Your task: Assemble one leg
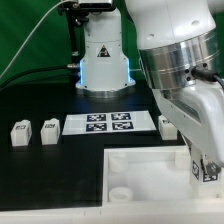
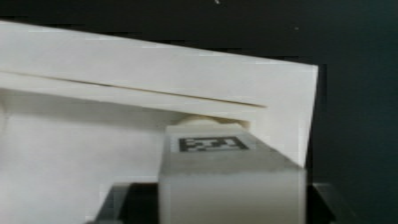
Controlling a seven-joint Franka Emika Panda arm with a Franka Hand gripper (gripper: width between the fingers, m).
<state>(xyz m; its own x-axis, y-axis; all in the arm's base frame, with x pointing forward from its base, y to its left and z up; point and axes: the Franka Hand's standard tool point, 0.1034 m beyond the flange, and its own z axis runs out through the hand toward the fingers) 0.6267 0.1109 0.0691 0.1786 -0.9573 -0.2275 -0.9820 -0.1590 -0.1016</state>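
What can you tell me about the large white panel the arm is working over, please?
The large white panel looks like matte plastic: a square, tray-like piece with a raised rim and round sockets in its corners. It lies flat on the black table, toward the exterior view's right. The arm covers its far right part. In the wrist view, a tagged leg sits at its edge; whether they touch is unclear.

Arm hides fingers; leg partly hidden.

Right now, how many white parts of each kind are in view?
Legs: 4
Panel: 1
Marker board: 1
Total: 6
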